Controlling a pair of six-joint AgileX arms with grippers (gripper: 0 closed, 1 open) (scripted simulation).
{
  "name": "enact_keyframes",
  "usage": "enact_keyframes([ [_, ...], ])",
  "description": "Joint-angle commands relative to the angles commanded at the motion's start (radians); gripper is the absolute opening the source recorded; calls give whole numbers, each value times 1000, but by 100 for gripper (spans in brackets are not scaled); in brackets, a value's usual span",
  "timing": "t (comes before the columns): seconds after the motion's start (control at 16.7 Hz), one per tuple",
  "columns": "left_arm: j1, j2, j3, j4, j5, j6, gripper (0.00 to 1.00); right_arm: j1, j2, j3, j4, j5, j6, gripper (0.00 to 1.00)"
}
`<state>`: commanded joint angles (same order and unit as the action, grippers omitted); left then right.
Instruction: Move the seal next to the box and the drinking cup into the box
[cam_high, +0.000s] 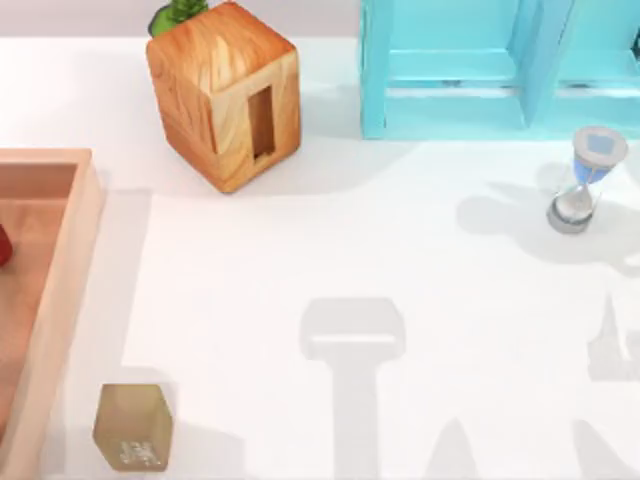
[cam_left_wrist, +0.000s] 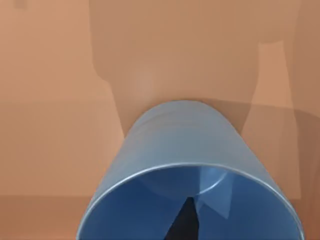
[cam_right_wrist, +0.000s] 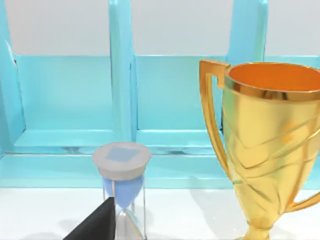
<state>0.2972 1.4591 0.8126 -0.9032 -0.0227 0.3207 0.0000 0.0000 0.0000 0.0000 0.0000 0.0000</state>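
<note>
A dark fingertip of the left gripper (cam_left_wrist: 184, 222) is seen inside the drinking cup (cam_left_wrist: 185, 150), above the box (cam_high: 62, 260) floor; its grip cannot be told. The seal (cam_high: 132, 427) lies at lower left, just beside the box's wall.

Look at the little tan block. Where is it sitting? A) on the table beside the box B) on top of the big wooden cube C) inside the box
A: the seal sits on the white table, just outside the box wall.
</note>
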Motion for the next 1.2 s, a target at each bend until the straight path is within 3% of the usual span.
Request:
enact_keyframes([
  [0.12, 0, 0, 0, 0, 0, 0, 98, 0, 0, 0, 0, 0, 0, 100],
  [0.18, 0, 0, 0, 0, 0, 0, 100, 0, 0, 0, 0, 0, 0, 100],
  [0.72, -3, -2, 2, -2, -2, 0, 100, 0, 0, 0, 0, 0, 0, 100],
  [1.2, -45, -137, 106, -179, -45, -9, 100, 0, 0, 0, 0, 0, 0, 100],
])
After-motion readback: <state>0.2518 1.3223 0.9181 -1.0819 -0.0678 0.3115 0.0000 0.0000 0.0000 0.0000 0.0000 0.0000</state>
